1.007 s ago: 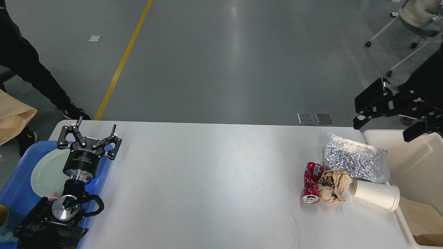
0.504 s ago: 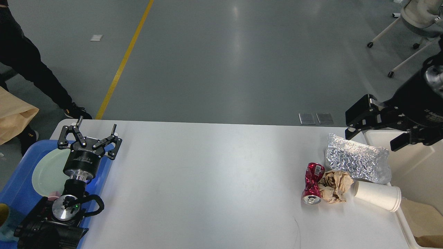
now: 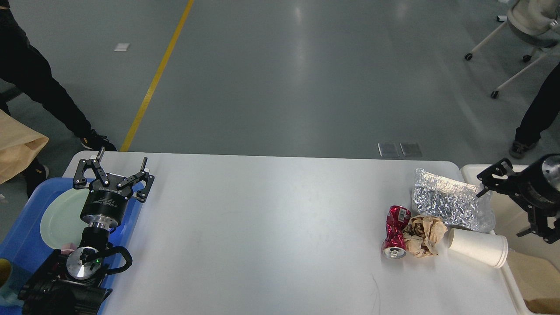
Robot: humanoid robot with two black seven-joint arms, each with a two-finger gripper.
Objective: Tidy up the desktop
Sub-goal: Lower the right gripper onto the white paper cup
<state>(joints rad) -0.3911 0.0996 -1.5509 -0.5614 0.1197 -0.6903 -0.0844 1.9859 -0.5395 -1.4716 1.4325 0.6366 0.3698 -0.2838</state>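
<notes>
Black right gripper (image 3: 503, 177), spread and empty, hangs over the bin (image 3: 470, 168) beside the foil bag (image 3: 450, 199) at the desktop's (image 3: 262, 227) right edge. Left gripper (image 3: 114, 168) gapes over the tray (image 3: 17, 236). Reaching in could roll the cup (image 3: 477, 248) off. No label is legible.

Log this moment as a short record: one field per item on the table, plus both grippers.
desktop: white, litter clustered at its right end
crushed can: red, lying down, touching the paper wad
paper wad: brown, crumpled, between can and cup
paper cup: white, on its side, near the right edge
foil bag: silver, behind the wad and cup
left gripper: open, empty, over the blue tray
right gripper: over the cream bin, fingers unclear
</notes>
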